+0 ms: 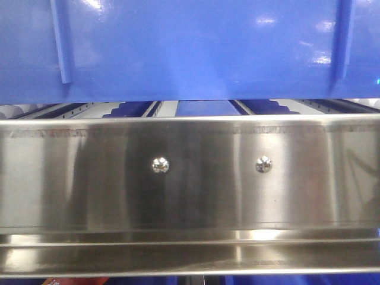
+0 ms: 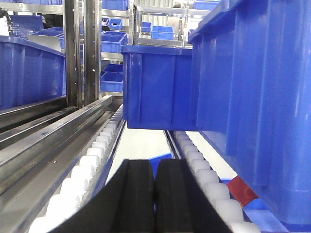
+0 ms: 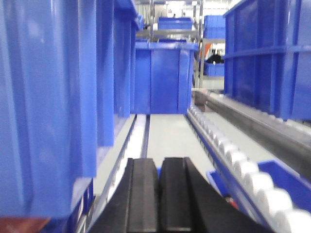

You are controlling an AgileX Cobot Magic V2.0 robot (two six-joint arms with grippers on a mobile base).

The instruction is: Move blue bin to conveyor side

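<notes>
Steel roller rack [image 1: 190, 178] — blue bin [image 1: 196, 47] apparently resting on white rollers [image 2: 92, 162]

Left gripper [image 2: 155, 165], right gripper [image 3: 158, 163]: fingers [image 2: 138, 194] together.

Front view: a brushed, reflective steel front rail [image 1: 190, 178] spans the full width. Two domed screw heads [image 1: 160, 165] sit side by side near its middle.

Left wrist view: two rows of white rollers [image 2: 92, 162] run away from the camera, with steel side rails [image 2: 48, 145] to their left. A blue far crate [image 2: 155, 87] sits over the roller lanes farther along. Another blue crate [image 2: 29, 73] is at left. Steel uprights [image 2: 73, 48] stand behind, with small blue bins [image 2: 114, 41] on shelves beyond. A red item [image 2: 241, 189] lies below the right roller row; I cannot identify it.
</notes>
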